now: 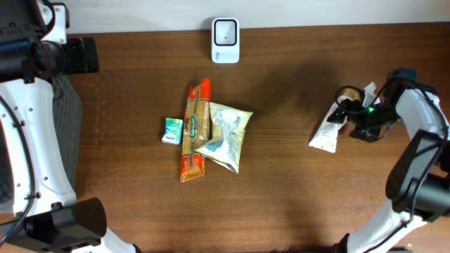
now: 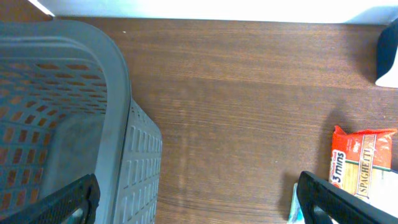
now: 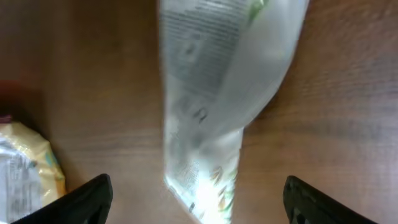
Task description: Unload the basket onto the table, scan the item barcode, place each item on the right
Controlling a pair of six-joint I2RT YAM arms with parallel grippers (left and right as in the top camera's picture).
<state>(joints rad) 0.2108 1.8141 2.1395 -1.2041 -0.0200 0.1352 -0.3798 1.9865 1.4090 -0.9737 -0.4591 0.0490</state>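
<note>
A white pouch (image 1: 325,133) with small print lies on the table at the right, one end up by my right gripper (image 1: 342,112). In the right wrist view the pouch (image 3: 217,81) is blurred and lies below the fingers of the right gripper (image 3: 199,199), which stand wide apart and touch neither side of it. The white scanner (image 1: 225,40) stands at the table's back edge, in the middle. My left gripper (image 2: 199,199) is open at the far left, beside a grey basket (image 2: 118,93), with nothing in it.
In the table's middle lie an orange spaghetti packet (image 1: 195,130), a pale yellow bag (image 1: 226,137) and a small green box (image 1: 172,131). The grey basket (image 1: 67,119) stands at the left edge. A round brown object (image 1: 349,93) sits behind the right gripper.
</note>
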